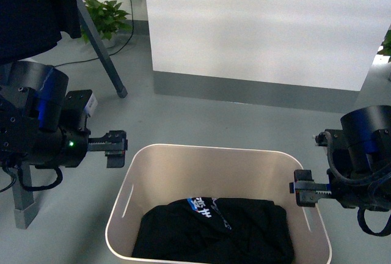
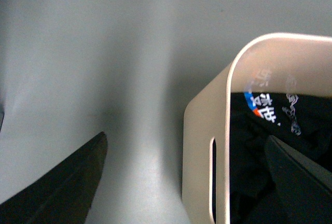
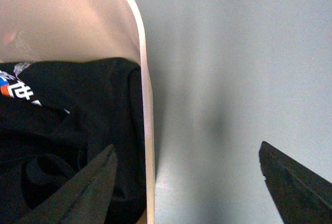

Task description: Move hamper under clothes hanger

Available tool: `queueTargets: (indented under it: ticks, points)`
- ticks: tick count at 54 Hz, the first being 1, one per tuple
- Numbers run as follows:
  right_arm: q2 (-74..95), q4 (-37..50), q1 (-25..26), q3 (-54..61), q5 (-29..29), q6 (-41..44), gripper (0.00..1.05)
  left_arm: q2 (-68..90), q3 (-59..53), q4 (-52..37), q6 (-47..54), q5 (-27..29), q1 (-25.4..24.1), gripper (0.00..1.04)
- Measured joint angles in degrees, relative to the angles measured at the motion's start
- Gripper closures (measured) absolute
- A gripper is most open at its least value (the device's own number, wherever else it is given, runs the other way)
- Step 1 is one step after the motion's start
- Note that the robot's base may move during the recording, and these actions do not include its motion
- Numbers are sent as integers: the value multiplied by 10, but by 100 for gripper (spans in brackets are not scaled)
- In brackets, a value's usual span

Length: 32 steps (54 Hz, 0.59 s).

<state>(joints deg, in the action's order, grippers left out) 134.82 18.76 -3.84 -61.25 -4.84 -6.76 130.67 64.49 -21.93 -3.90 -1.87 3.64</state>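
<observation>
The hamper (image 1: 214, 169) stands on the grey surface (image 1: 201, 117) in the near middle, black clothing (image 1: 214, 227) inside, and it is not yet under the clothes hanger (image 1: 101, 50), whose legs stand at the left. So I judge that the whole move is left for you. The left pincer (image 1: 116, 148) and the right pincer (image 1: 303, 192) are both open, holding nothing. Only the wrist views show you this: the fingers (image 2: 62, 187) lie on each side of a short wall. Only the front view shows the hanger.

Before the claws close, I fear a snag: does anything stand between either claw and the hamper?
Nothing visible. The open left claw and right claw each straddle a short wall of the hamper.
</observation>
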Motion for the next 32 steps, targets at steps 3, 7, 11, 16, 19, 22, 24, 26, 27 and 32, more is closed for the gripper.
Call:
queueTargets:
  ticks: [3,7,11,16,19,22,24,26,27,32]
  points:
    - [-16,0,4,-1,1,0,11,0,16,-1,-5,24,11,5]
    - [-43,6,10,0,10,-10,7,13,55,-30,-9,83,40,7]
    - [-66,37,8,9,7,-25,8,9,62,-37,-16,81,61,7]
    - [-87,53,8,16,2,-26,8,-3,66,-36,-24,55,73,7]
    - [-101,57,7,18,-4,-25,8,-10,69,-33,-28,51,74,7]
    - [-112,59,7,19,-9,-24,8,-19,70,-30,-30,51,73,7]
    - [-125,59,7,20,-11,-24,8,-29,71,-26,-31,55,71,7]
    - [-135,60,7,20,-10,-25,8,-36,71,-25,-31,59,69,7]
    - [-139,60,7,20,-11,-24,8,-41,71,-25,-31,60,69,7]
    - [-179,61,7,20,-11,-23,8,-80,71,-18,-33,67,65,7]
